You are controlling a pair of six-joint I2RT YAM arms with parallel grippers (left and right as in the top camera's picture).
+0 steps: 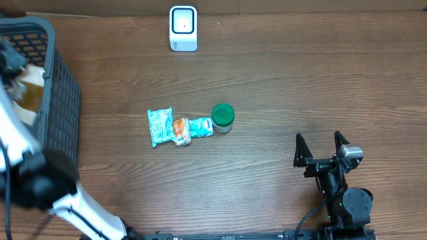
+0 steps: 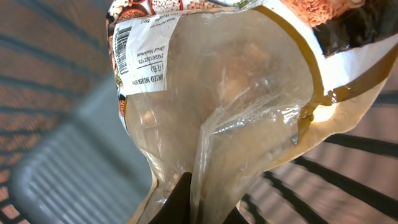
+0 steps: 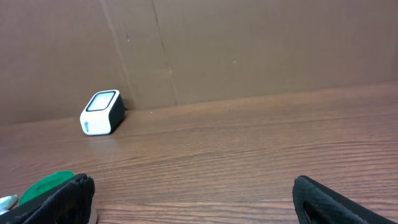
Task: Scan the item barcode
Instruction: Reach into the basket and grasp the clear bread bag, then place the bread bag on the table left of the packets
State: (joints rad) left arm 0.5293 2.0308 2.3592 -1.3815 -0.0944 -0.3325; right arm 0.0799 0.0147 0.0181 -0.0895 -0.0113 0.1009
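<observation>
My left arm reaches into the basket (image 1: 60, 100) at the far left, its claw (image 2: 202, 208) clamped shut on one clear bag (image 2: 236, 93) with a barcode label. My right arm sits folded at the near right, claw (image 1: 322, 143) wide open and empty. On the worktop (image 1: 300, 80) I count one scanner (image 1: 183, 28), one green-lidded jar (image 1: 223, 117) and three small packets (image 1: 175, 127).

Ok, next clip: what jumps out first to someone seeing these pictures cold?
The clear bag with a barcode label fills the left wrist view, pinched by the left end effector at the black basket on the table's left edge. Mid-table lie snack packets beside a green-lidded jar, the white scanner sits at the far edge, and the right end effector stands open.
</observation>
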